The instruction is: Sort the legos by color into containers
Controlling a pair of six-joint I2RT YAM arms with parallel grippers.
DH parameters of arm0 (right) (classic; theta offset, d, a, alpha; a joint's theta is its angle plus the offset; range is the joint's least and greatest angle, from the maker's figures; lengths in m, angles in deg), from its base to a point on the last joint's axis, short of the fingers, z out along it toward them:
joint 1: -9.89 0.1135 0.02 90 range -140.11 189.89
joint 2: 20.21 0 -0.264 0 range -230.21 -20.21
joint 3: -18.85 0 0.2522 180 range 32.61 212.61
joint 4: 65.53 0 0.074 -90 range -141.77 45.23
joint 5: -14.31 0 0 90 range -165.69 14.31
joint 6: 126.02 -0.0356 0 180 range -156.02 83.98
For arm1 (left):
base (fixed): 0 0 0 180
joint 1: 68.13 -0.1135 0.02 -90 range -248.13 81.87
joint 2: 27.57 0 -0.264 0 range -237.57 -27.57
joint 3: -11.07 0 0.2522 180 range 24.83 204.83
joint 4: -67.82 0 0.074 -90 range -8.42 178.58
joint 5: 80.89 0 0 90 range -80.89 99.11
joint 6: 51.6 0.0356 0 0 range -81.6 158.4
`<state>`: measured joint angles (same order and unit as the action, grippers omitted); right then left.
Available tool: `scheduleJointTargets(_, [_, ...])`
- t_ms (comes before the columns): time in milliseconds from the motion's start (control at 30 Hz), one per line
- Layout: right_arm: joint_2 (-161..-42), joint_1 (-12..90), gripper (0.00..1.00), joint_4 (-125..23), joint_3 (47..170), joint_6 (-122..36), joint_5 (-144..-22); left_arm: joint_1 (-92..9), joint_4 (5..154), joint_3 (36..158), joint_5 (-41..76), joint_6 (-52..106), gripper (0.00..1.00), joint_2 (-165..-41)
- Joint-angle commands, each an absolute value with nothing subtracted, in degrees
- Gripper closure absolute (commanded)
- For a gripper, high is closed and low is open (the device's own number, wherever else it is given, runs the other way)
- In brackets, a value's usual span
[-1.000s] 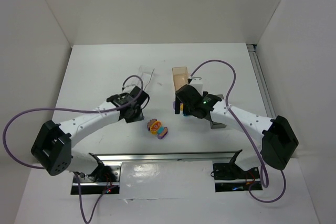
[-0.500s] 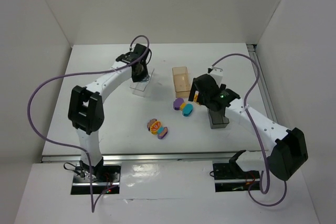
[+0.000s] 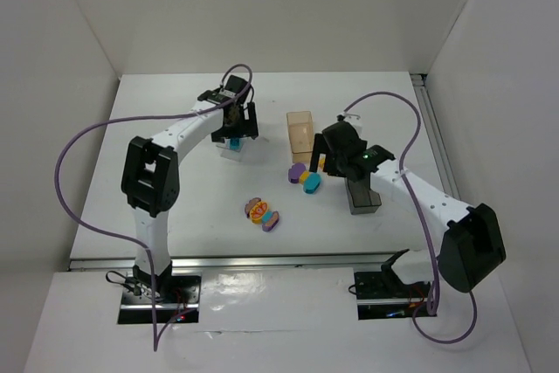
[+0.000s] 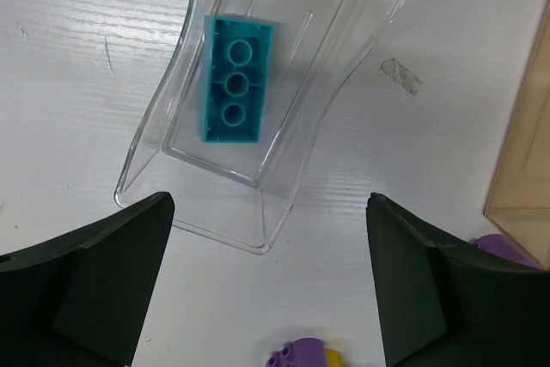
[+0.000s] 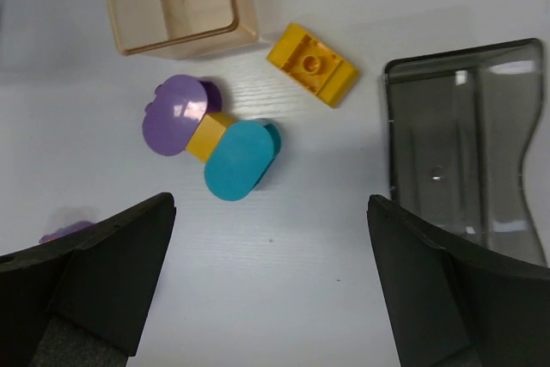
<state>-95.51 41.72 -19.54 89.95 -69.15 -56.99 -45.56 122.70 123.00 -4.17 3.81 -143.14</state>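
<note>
The left gripper (image 4: 266, 238) hangs over the tabletop (image 4: 69, 58) with its jaws spread wide and nothing between them. Just ahead of it sits the clear tray (image 4: 296, 169), and in the tray, apart from both fingers, lies a teal brick (image 4: 235, 80), studs down and resting flat on the floor. That reads as a finished drop: with the jaws this wide, the fingers clear the tray walls, and the brick sits free. The tan box (image 4: 524, 143) shows at the gripper's right edge, and a purple-and-yellow bit (image 4: 296, 357) lies just behind it.

The right gripper (image 5: 271, 238) is likewise fully open and empty, looking down at a slant. Ahead of it and a little left lies a joined cluster: a purple piece (image 5: 174, 114), a yellow link (image 5: 209, 137) and a teal piece (image 5: 239, 159), all touching. Further ahead an orange brick (image 5: 313, 64) lies alone, near the tan box's corner. The grey box (image 5: 468, 152) stands to the gripper's right and looks empty. The wide opening and tilted pose suit lining up on a pick; which piece it means to take I cannot tell.

By colour, teal appears assigned to the tray. The cluster mixes three colours, so it likely needs pulling apart before sorting. A second mixed cluster (image 3: 262, 214) lies well behind both grippers.
</note>
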Motion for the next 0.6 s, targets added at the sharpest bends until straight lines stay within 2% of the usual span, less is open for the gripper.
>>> scheduleJointTargets(0, [-97.4,43.9,0.00,-25.6,87.8,-67.1,-62.3,-45.2,123.8,124.0,-4.8,4.5,0.01,-138.1])
scheduleJointTargets(200, [-106.3,44.7,0.00,-26.5,89.2,-65.5,-61.4,-37.6,118.4,112.0,0.3,2.1,0.08,-123.9])
scheduleJointTargets(233, [-107.7,44.7,0.02,-26.5,89.8,-64.9,-60.6,-36.9,117.7,110.4,0.3,1.1,0.08,-121.0])
scheduleJointTargets(267, [-109.1,44.2,0.12,-26.5,90.5,-64.9,-58.7,-36.3,117.7,108.0,0.3,0.6,0.08,-120.0])
scheduleJointTargets(333, [-112.8,43.4,0.20,-25.8,93.1,-64.9,-57.8,-35.5,117.2,106.3,0.3,-0.1,0.08,-118.5])
scheduleJointTargets(567, [-113.6,37.7,0.29,-29.8,91.4,-67.2,-62.1,-33.2,117.2,103.5,0.9,-1.9,0.08,-116.8])
